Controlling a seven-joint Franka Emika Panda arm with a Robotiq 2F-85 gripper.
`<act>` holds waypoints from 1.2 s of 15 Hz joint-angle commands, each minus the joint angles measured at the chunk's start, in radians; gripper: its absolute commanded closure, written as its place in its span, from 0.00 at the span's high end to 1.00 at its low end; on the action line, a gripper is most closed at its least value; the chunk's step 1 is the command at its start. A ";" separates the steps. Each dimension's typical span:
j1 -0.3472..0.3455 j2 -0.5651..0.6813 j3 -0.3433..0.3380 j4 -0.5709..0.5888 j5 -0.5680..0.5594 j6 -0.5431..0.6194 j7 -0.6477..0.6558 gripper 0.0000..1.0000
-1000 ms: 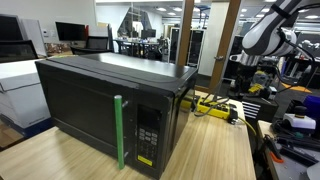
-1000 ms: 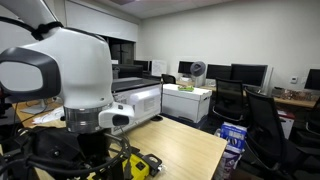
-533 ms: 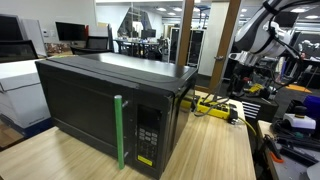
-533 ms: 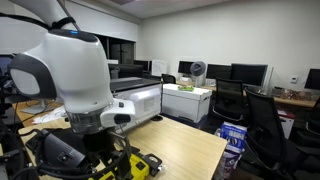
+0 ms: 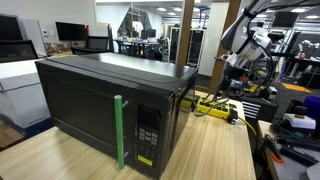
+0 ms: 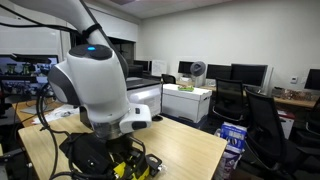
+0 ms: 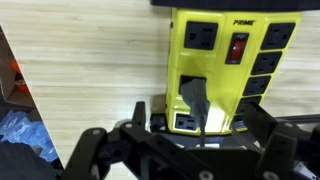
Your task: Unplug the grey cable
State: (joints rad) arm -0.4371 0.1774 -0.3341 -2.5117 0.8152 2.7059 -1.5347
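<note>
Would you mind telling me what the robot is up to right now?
The robot's gripper hangs over a yellow power strip on the wooden table, next to the black microwave. A grey plug sits in one of the strip's sockets, not yet pulled. The fingers look open and hold nothing.

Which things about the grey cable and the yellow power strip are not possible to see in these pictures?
- Wrist view: the gripper covers the lower end of the power strip, so where the grey cable runs is hidden.
- In an exterior view, the arm hides most of the power strip; no plug shows.
- In an exterior view, the power strip is too small to make out any plug or socket.
</note>
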 commanded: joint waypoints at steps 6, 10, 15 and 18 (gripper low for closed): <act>-0.017 0.158 0.055 0.108 0.106 0.005 -0.028 0.74; -0.026 0.133 0.059 0.091 0.127 -0.012 -0.040 0.44; -0.025 0.078 0.068 0.030 0.201 -0.011 -0.071 0.05; 0.001 0.010 0.063 -0.034 0.199 0.040 -0.067 0.08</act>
State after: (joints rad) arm -0.4546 0.2733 -0.2851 -2.4585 0.9851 2.7030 -1.5742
